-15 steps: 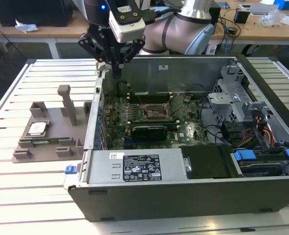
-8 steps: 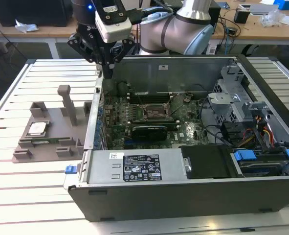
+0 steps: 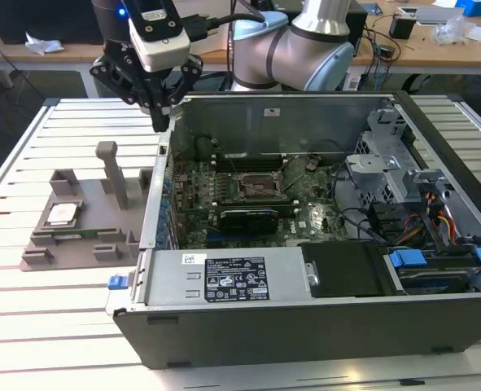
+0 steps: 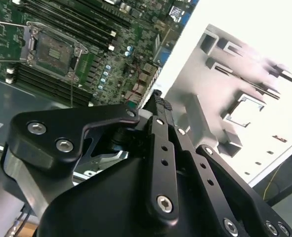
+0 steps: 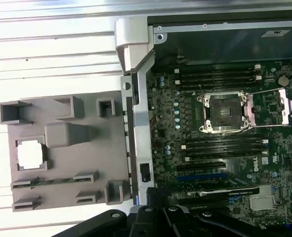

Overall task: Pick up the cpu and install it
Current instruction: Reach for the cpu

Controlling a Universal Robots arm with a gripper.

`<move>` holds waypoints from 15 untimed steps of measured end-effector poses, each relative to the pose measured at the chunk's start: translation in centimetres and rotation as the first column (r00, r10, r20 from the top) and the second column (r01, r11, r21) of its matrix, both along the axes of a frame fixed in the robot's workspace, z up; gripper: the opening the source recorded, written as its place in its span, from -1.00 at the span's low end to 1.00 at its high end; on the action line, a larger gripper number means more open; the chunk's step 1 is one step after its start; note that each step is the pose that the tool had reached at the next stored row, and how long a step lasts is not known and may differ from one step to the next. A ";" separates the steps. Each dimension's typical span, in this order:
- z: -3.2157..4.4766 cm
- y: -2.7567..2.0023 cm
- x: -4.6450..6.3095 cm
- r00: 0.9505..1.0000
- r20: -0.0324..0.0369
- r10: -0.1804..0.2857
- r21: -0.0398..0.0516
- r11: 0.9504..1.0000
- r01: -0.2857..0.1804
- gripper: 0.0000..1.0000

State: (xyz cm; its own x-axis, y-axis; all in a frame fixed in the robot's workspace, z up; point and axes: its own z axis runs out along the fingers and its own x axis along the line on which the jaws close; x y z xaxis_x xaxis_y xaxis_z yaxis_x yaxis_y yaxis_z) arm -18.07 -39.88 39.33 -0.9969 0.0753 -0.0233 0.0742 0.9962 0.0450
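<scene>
Gripper nr case wall; cpu (in fixture) apart.

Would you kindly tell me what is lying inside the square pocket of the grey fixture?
The cpu lies flat in the grey fixture, within its pocket, silvery top up. The pocket floor and the chip's underside are covered by it.

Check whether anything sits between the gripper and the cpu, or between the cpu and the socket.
The gripper hangs above the case wall; the fixture's tall post stands near its line to the cpu. That wall also lies between the cpu and the open socket.
</scene>
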 end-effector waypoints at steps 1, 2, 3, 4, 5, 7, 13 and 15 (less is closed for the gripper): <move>0.00 0.00 -0.3 1.000 0.000 0.000 0.000 1.000 0.000 -0.79; 0.00 0.00 -0.6 1.000 0.000 0.000 0.000 1.000 0.000 -0.79; 0.00 0.00 -1.0 1.000 0.000 0.000 0.000 1.000 0.000 -0.79; 0.00 0.00 -1.4 1.000 0.000 0.000 0.000 1.000 0.000 -0.79; 0.00 0.00 -1.8 1.000 0.000 0.000 0.000 1.000 0.000 -0.79; 0.00 0.00 -2.5 1.000 0.000 0.000 0.000 1.000 0.000 -0.79; 0.00 0.00 -4.0 1.000 0.000 0.000 0.000 1.000 0.000 -0.79; 0.00 0.00 -4.6 1.000 0.000 0.000 0.000 1.000 0.000 -0.79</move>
State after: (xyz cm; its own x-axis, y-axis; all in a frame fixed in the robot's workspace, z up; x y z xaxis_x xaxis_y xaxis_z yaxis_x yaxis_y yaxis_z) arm -22.70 -39.89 39.33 -0.9969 0.0752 -0.0233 0.0741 0.9962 0.0451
